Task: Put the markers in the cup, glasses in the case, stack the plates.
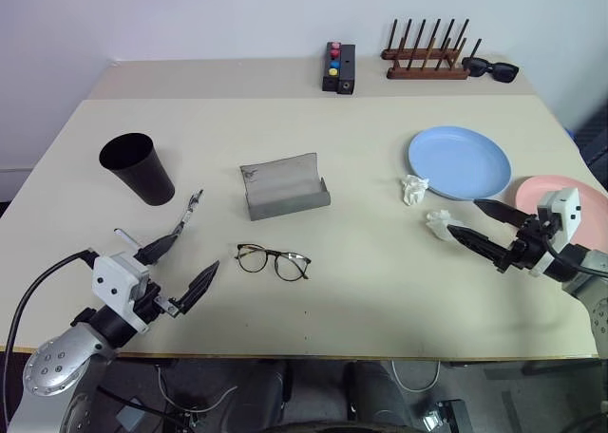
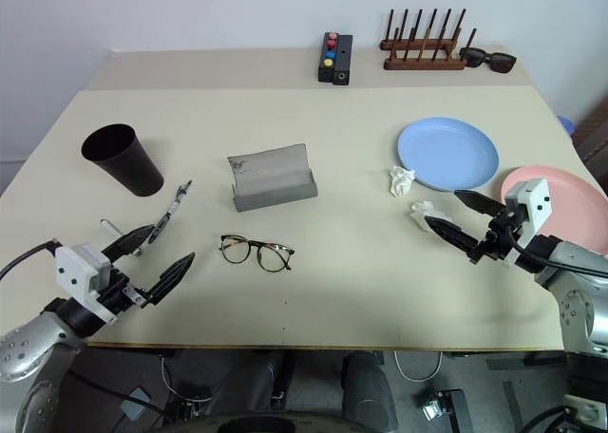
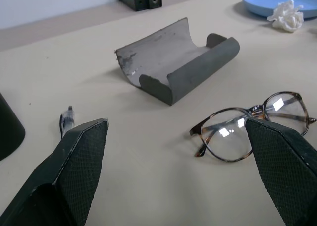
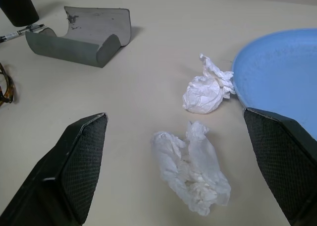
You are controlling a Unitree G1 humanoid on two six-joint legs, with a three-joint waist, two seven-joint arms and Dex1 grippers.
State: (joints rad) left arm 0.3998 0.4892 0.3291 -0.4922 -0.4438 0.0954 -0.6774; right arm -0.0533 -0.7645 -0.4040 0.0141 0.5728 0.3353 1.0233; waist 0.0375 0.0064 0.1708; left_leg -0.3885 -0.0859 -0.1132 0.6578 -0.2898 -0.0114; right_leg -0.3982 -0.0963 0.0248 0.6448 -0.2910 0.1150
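- While the left gripper (image 1: 186,259) hovers with fingers spread wide and empty, the glasses (image 1: 274,260) lie just beside it, near the open case (image 1: 283,188).
- Pinch the bridge, not a lens.
- The right gripper (image 1: 475,221), also spread, waits near the plates (image 1: 460,160).
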